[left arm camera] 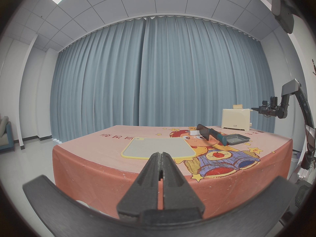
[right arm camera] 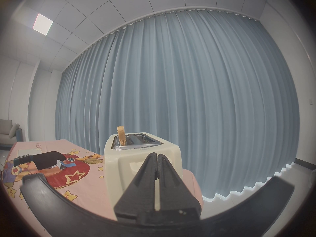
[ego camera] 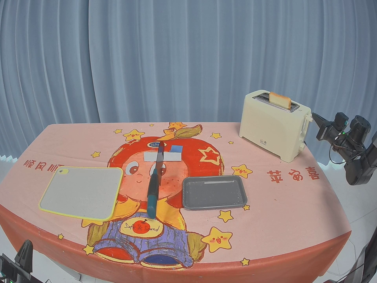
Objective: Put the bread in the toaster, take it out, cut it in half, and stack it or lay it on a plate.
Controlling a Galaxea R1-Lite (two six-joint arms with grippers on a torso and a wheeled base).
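Observation:
A cream toaster [ego camera: 275, 126] stands at the table's far right, with a slice of bread [ego camera: 280, 100] sticking up out of one slot. My right gripper [ego camera: 315, 118] is shut and empty, level with the toaster's side lever, just off the table's right edge. In the right wrist view the toaster [right arm camera: 138, 163] and its bread [right arm camera: 121, 135] lie straight beyond the shut gripper [right arm camera: 157, 158]. A knife [ego camera: 154, 183] with a teal handle leans on a small block mid-table. A grey plate [ego camera: 214, 192] lies right of it. My left gripper [left arm camera: 161, 158] is shut, low before the table's front left.
A white cutting board [ego camera: 82, 192] with a yellow rim lies at the table's left. A blue-grey curtain [ego camera: 188, 48] hangs close behind the table. The printed cloth between board, knife and plate is flat and bare.

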